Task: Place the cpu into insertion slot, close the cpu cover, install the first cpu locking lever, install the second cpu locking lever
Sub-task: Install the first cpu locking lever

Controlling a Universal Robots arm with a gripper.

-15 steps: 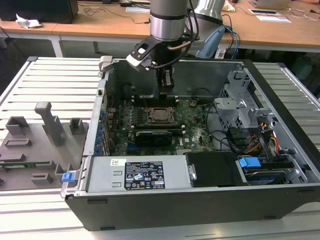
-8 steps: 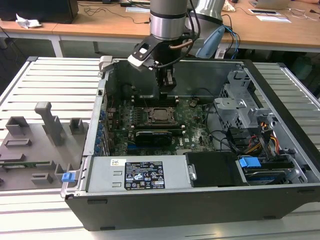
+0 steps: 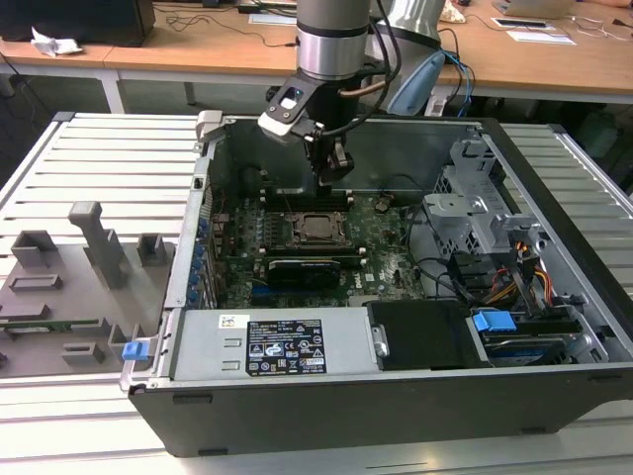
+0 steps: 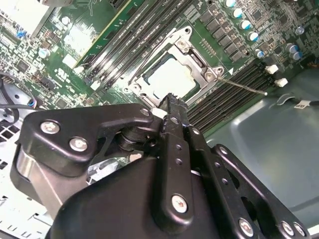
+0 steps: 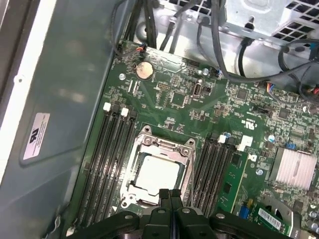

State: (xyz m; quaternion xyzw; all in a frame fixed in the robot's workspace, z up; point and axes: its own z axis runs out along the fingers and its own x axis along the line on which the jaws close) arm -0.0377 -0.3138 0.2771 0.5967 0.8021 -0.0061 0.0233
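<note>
The cpu [image 5: 157,174] lies flat in the insertion slot [image 4: 137,87] on the green board, its silvery top showing through the window of the cpu cover [image 5: 164,145]. The cover is down over the chip. A thin wire lever [image 4: 244,84] stands out from one corner of the socket, and another wire lever [image 5: 190,172] runs along the socket's side. My gripper [image 5: 170,193] hangs just above the socket's edge with its black fingertips pressed together and nothing between them. In the exterior view the gripper [image 3: 336,176] sits over the socket [image 3: 318,228], inside the open computer case.
Long black memory slots [image 5: 107,159] flank the socket on both sides. A black card [image 3: 302,267] lies on the near side of the socket. The drive cage [image 3: 470,198] and cables fill the exterior view's right. The power supply [image 3: 267,341] sits in front, and a grey fixture [image 3: 69,287] lies outside the case.
</note>
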